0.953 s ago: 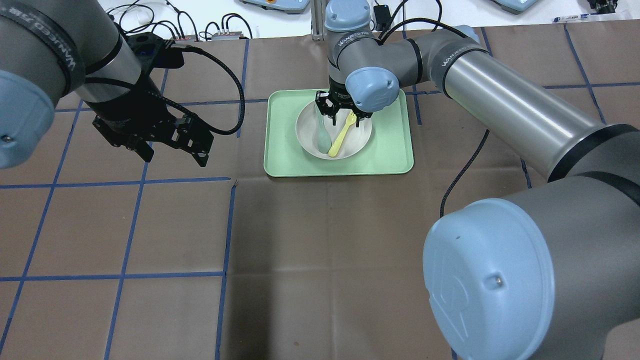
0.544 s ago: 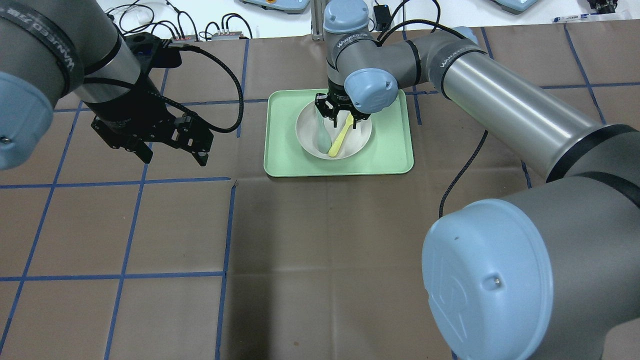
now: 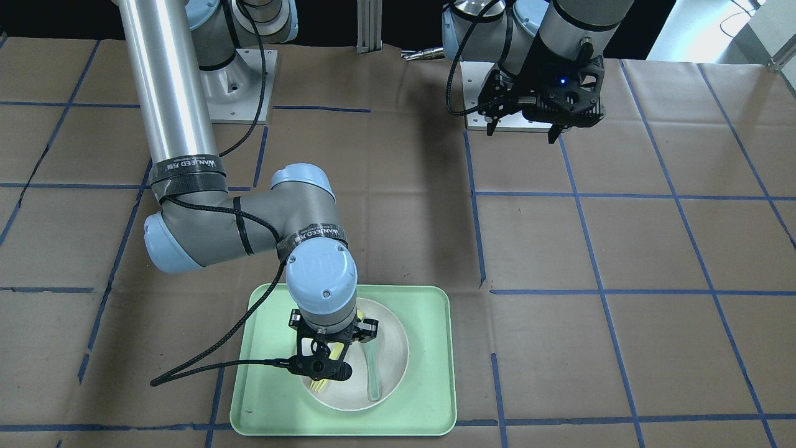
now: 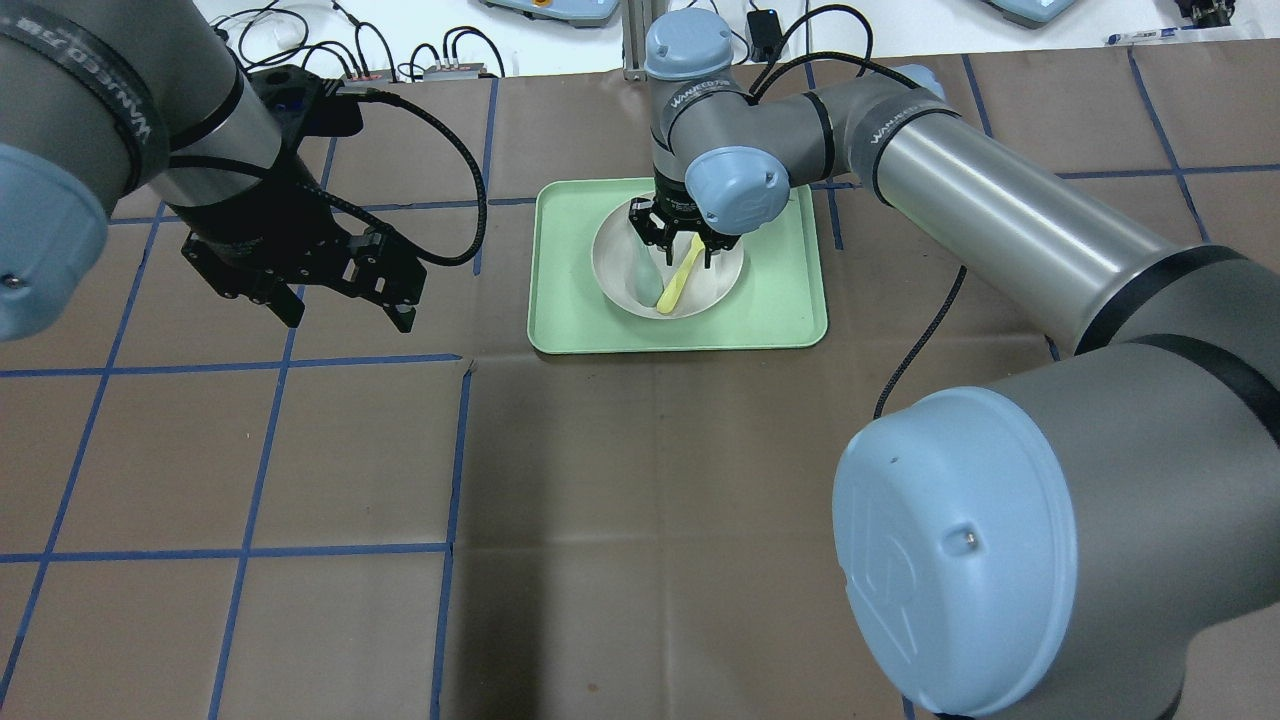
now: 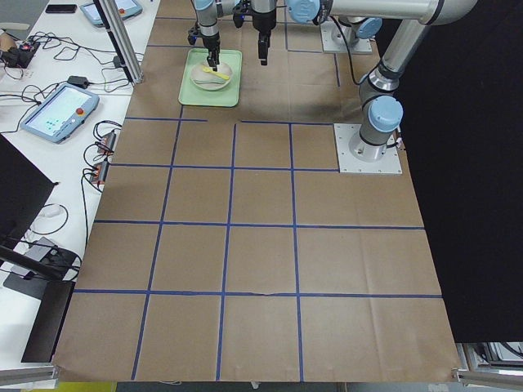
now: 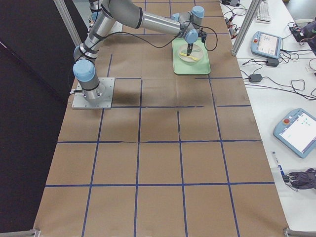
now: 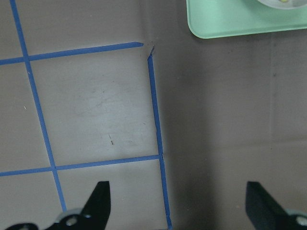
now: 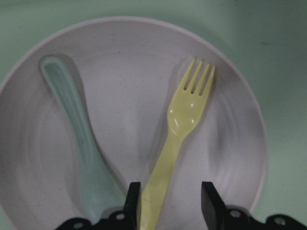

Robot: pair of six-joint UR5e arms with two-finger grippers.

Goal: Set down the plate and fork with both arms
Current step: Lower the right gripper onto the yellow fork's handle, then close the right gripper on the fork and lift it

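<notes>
The off-white plate (image 4: 718,283) sits in the mint-green tray (image 4: 780,300). The pale-yellow fork (image 4: 680,277) lies in the plate, next to a grey-green spoon (image 4: 643,280). My right gripper (image 4: 680,243) hangs low over the plate. In the right wrist view the right gripper (image 8: 171,203) is open with a finger on each side of the fork's (image 8: 184,115) handle; the left finger is close to it and the right finger stands apart. My left gripper (image 4: 350,318) is open and empty above the table left of the tray, and also shows in its wrist view (image 7: 177,206).
The tray's near corner (image 7: 230,24) shows at the top of the left wrist view. Blue tape lines cross the brown paper table cover. Cables and teach pendants (image 6: 269,44) lie on the white bench beyond the table's far edge.
My right gripper has lowered toward the plate and now straddles the fork's handle. The left arm has barely moved.
</notes>
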